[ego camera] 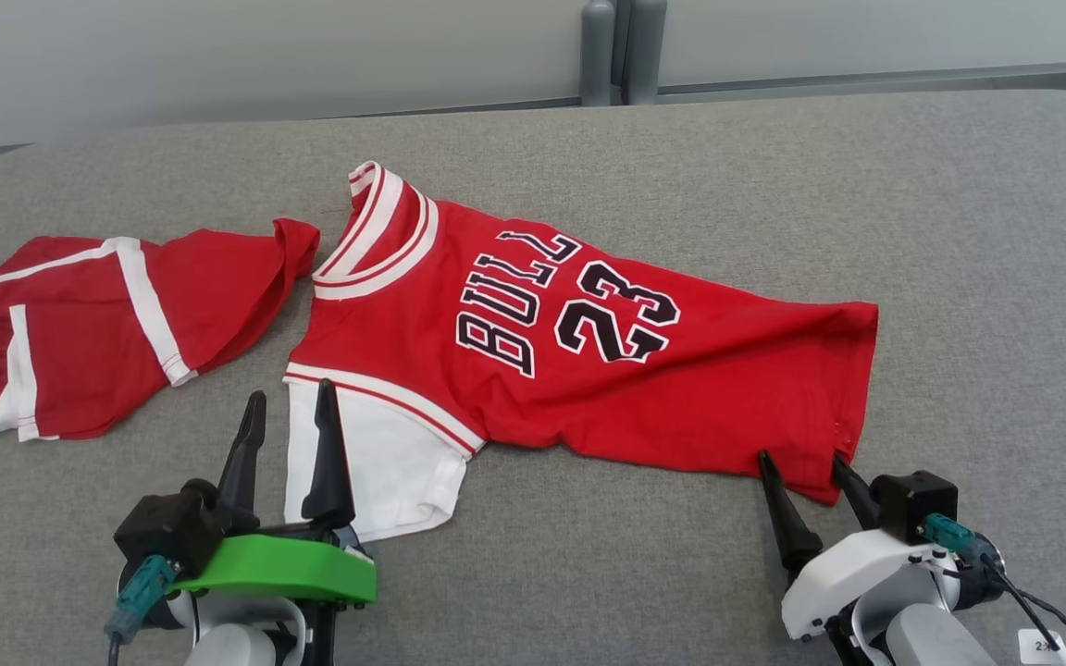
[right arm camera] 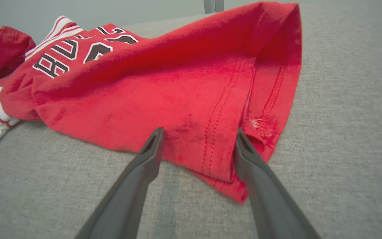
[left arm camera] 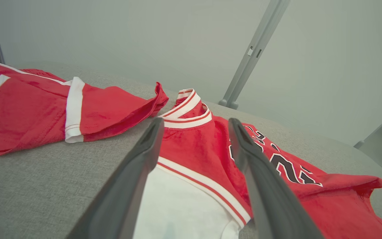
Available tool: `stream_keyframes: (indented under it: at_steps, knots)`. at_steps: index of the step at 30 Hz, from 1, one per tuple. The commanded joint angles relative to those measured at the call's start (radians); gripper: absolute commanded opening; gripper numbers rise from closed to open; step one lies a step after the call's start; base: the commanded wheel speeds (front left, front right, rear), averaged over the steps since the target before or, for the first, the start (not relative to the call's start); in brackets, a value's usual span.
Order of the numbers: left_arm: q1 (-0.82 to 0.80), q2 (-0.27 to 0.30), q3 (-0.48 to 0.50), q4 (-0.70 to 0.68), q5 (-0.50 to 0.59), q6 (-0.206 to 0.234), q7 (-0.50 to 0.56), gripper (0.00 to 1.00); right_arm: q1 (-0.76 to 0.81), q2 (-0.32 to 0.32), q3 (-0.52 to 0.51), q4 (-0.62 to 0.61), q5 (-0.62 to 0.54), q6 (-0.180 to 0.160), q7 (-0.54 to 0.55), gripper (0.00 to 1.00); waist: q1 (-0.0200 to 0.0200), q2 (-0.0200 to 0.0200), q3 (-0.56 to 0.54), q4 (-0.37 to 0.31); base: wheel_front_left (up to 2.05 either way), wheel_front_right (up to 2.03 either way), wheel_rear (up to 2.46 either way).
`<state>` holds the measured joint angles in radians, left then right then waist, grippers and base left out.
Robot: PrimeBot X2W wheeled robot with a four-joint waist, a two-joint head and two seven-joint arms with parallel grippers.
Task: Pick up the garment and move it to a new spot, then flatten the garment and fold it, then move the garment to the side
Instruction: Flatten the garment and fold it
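Observation:
The garment, a red jersey printed with black-and-white letters and "23", lies spread but wrinkled across the grey table, collar to the left and hem to the right. Its white sleeve points toward me. My left gripper stands open over that sleeve's left edge; in the left wrist view the left gripper frames the jersey. My right gripper is open at the near hem corner. In the right wrist view the right gripper straddles the jersey's stitched hem without pinching it.
Red shorts with white stripes lie crumpled at the table's left, close to the jersey's collar, and show as red shorts in the left wrist view. Two grey posts stand behind the far table edge. Bare grey table stretches to the right and near side.

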<state>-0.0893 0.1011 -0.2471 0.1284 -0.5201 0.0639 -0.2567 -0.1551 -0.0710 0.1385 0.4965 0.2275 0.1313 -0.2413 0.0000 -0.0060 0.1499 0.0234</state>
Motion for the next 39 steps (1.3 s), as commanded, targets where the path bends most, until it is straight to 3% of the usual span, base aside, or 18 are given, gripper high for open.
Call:
stream_keyframes:
  at_steps: [1, 2, 3, 4, 5, 6, 15, 23, 31, 32, 33, 34, 39]
  knots:
    - [0.014, 0.006, 0.003, -0.008, -0.007, 0.009, 0.000, 1.00, -0.021, -0.004, 0.003, 0.014, 0.009, -0.001, -0.007, 1.00, 0.0000, 0.0060, 0.004, 0.007, 0.00, 0.00, 0.00]
    - [0.015, 0.006, 0.002, -0.010, -0.007, 0.009, 0.002, 1.00, -0.028, -0.005, 0.007, 0.025, 0.012, -0.001, -0.008, 0.91, 0.0000, 0.0060, 0.005, 0.011, 0.00, 0.00, 0.00]
    - [0.016, 0.007, 0.001, -0.013, -0.007, 0.010, 0.003, 1.00, -0.036, -0.009, 0.010, 0.036, 0.014, -0.001, -0.010, 0.57, 0.0000, 0.0060, 0.007, 0.014, 0.00, 0.00, 0.00]
    - [0.017, 0.008, 0.001, -0.014, -0.007, 0.012, 0.004, 1.00, -0.041, -0.011, 0.012, 0.043, 0.016, -0.001, -0.012, 0.39, 0.0000, 0.0060, 0.008, 0.016, 0.00, 0.00, 0.00]
    - [0.017, 0.008, 0.001, -0.014, -0.007, 0.012, 0.004, 1.00, -0.041, -0.011, 0.012, 0.043, 0.016, -0.001, -0.012, 0.39, 0.0000, 0.0060, 0.008, 0.016, 0.00, 0.00, 0.00]
    - [0.018, 0.010, 0.001, -0.017, -0.007, 0.016, 0.004, 1.00, -0.054, -0.013, 0.019, 0.054, 0.023, -0.001, -0.016, 0.00, 0.0000, 0.0060, 0.011, 0.017, 0.00, 0.00, 0.00]
    - [0.017, 0.004, -0.006, -0.017, -0.010, 0.020, 0.003, 1.00, -0.009, -0.062, 0.007, 0.014, 0.053, -0.001, -0.020, 0.00, 0.0000, 0.0060, 0.014, -0.014, 0.00, 0.00, 0.00]
    - [0.012, 0.002, -0.014, -0.012, -0.015, 0.022, 0.004, 1.00, 0.067, -0.138, -0.089, -0.083, 0.059, -0.001, 0.042, 0.00, 0.0000, 0.0060, 0.018, -0.062, 0.00, 0.00, 0.00]
    - [-0.005, 0.000, -0.028, -0.005, -0.016, 0.021, 0.007, 1.00, 0.078, -0.153, -0.131, -0.081, 0.070, -0.001, 0.099, 0.00, 0.0000, 0.0060, 0.022, -0.075, 0.00, 0.00, 0.00]
    - [-0.002, 0.001, -0.030, -0.002, -0.017, 0.021, 0.008, 1.00, 0.069, -0.148, -0.129, -0.070, 0.067, -0.001, 0.087, 0.43, 0.0000, 0.0060, 0.020, -0.077, 0.00, 0.00, 0.00]
    - [0.002, 0.001, -0.031, -0.001, -0.016, 0.021, 0.008, 1.00, 0.066, -0.144, -0.128, -0.068, 0.068, -0.001, 0.081, 0.95, 0.0000, 0.0060, 0.018, -0.079, 0.00, 0.00, 0.00]
    - [0.005, 0.001, -0.032, 0.000, -0.016, 0.022, 0.009, 1.00, 0.064, -0.139, -0.130, -0.066, 0.071, -0.001, 0.076, 1.00, 0.0000, 0.0060, 0.017, -0.080, 0.00, 0.00, 0.00]
    - [0.019, -0.002, -0.038, 0.000, -0.022, 0.025, 0.009, 1.00, 0.079, -0.145, -0.144, -0.053, 0.071, -0.001, 0.057, 1.00, 0.0000, 0.0060, 0.012, -0.092, 0.00, 0.00, 0.00]
